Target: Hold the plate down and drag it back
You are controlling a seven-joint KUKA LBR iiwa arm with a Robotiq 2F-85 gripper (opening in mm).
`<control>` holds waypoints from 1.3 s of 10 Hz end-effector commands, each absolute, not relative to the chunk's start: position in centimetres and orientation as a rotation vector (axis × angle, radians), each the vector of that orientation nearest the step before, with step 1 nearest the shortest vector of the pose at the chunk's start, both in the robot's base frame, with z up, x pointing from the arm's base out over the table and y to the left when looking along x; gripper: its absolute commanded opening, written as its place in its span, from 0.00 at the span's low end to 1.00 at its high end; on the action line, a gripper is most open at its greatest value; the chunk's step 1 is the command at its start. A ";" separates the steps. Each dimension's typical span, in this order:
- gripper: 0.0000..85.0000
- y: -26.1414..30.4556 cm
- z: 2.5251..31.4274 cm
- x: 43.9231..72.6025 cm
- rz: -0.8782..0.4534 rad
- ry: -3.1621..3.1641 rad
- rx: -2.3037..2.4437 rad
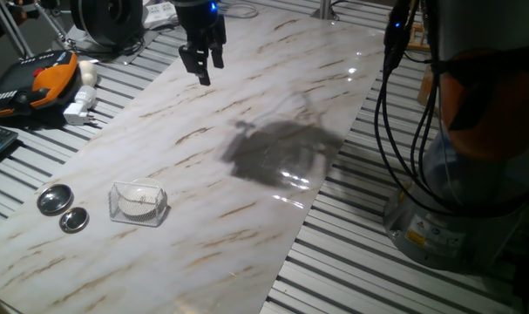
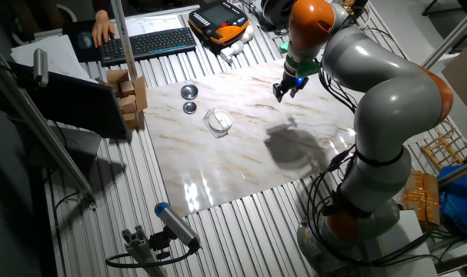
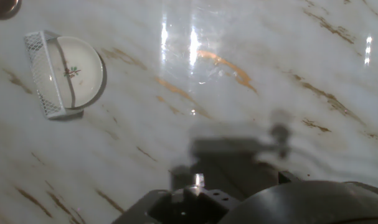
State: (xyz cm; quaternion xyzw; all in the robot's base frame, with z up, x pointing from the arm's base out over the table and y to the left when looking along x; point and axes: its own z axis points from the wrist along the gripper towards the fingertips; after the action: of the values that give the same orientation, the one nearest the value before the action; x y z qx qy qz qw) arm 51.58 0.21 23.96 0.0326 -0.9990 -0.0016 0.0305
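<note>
marble tabletop (image 1: 247, 113), slatted metal bench (image 1: 351, 262), claw (image 1: 200, 65) aloft

**A robotics lab bench**

This is a lab or workshop. A marble-patterned board (image 2: 241, 146) lies on a table (image 2: 241, 231) of ribbed aluminium slats. Bundled black cables (image 1: 395, 96) hang beside the arm's grey base (image 1: 473, 192). An orange teach pendant (image 2: 221, 19), a keyboard (image 2: 152, 42) under someone's hand (image 2: 104, 31) and a mounted camera (image 2: 175, 227) ring the workspace.
</note>
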 end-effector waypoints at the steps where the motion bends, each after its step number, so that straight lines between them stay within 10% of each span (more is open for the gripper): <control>1: 0.00 0.2 24.0 51.6 -0.005 -3.081 0.100; 13: 0.00 1.2 23.5 51.9 -0.043 -3.126 0.001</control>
State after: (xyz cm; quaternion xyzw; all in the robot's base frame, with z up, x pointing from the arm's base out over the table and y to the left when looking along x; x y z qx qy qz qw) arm 51.92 1.29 23.33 -0.0006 -0.9999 -0.0132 0.0054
